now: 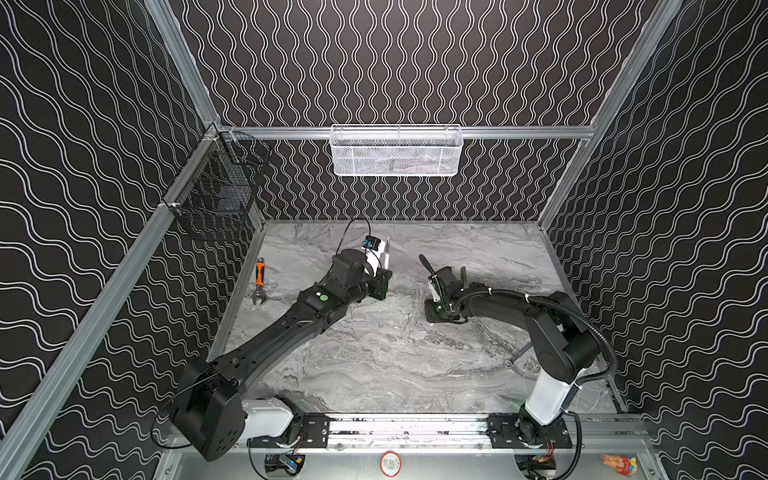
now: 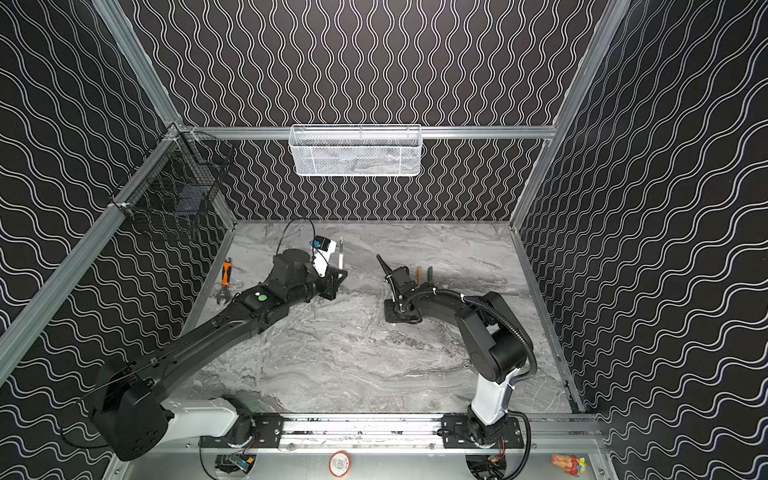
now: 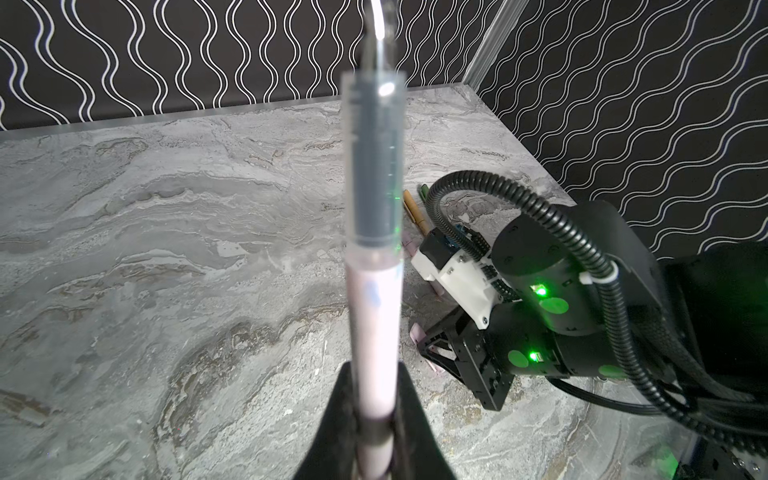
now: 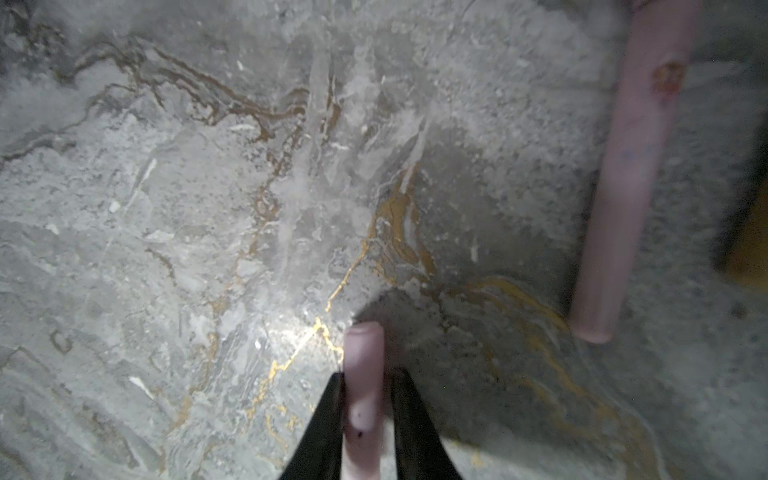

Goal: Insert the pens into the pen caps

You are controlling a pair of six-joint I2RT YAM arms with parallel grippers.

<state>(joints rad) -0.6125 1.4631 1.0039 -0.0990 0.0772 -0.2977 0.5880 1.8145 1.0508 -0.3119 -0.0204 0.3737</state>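
My left gripper (image 3: 374,395) is shut on a pale pink pen (image 3: 374,316). The pen's clear grip section and thin tip point away from the fingers, and in both top views it stands up (image 1: 387,253) (image 2: 341,255). My right gripper (image 4: 365,399) points down at the marble table, shut on a short pale pink pen cap (image 4: 363,361) with a finger close on each side. A second pale pink pen (image 4: 623,187) lies beside it. A gold-tan pen (image 2: 419,274) and a dark green pen (image 2: 430,273) lie just behind the right arm, partly hidden.
An orange-handled wrench (image 1: 259,281) lies near the left wall. A white mesh basket (image 1: 395,151) hangs on the back rail and a black wire basket (image 1: 216,187) on the left rail. A small ring (image 1: 508,364) lies by the right arm's base.
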